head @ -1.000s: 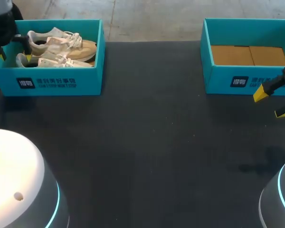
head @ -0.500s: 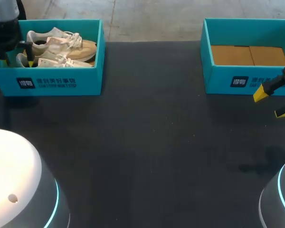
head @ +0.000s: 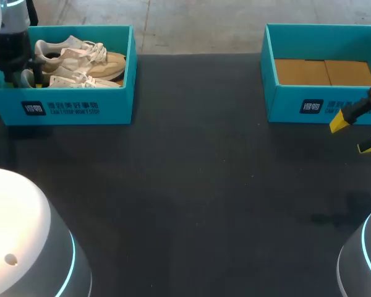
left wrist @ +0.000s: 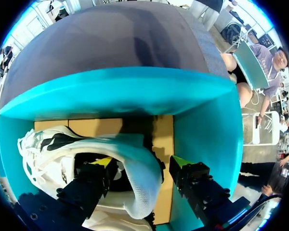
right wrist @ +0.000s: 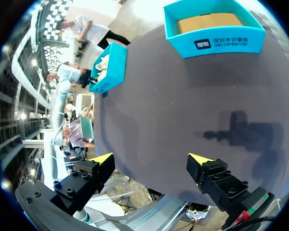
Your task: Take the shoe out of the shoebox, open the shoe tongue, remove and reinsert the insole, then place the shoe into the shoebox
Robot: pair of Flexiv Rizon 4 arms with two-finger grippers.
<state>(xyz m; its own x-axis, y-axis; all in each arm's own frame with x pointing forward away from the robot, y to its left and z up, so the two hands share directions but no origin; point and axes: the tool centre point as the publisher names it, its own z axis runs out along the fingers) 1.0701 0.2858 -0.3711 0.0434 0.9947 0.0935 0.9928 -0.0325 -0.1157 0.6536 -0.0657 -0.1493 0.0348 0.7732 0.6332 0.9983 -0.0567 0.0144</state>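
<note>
Shoe (left wrist: pixel 130 187) heel collar between spread fingers of left pincer (left wrist: pixel 142 161): one yellow tip inside heel opening, other outside, slightly clear of mesh. Released, not gripping. Shoe lying inside left shoebox (head: pixel 80 108), beside second shoe (head: pixel 80 54). Teal cardboard wall close around pincer. Right pincer (head: pixel 354 135) likewise released, over dark matte surface (head: pixel 198 185), just before right shoebox (head: pixel 324 105), brown cardboard floor showing. Shoes cream, white laces, soft mesh heel.

The empty teal cardboard shoebox (head: pixel 297 105) at far right is cut by the head view's edge. In the far-left teal shoebox (head: pixel 74 108), the left gripper (left wrist: pixel 142 162) hides only a small part of the white mesh sneaker (left wrist: pixel 135 185).
</note>
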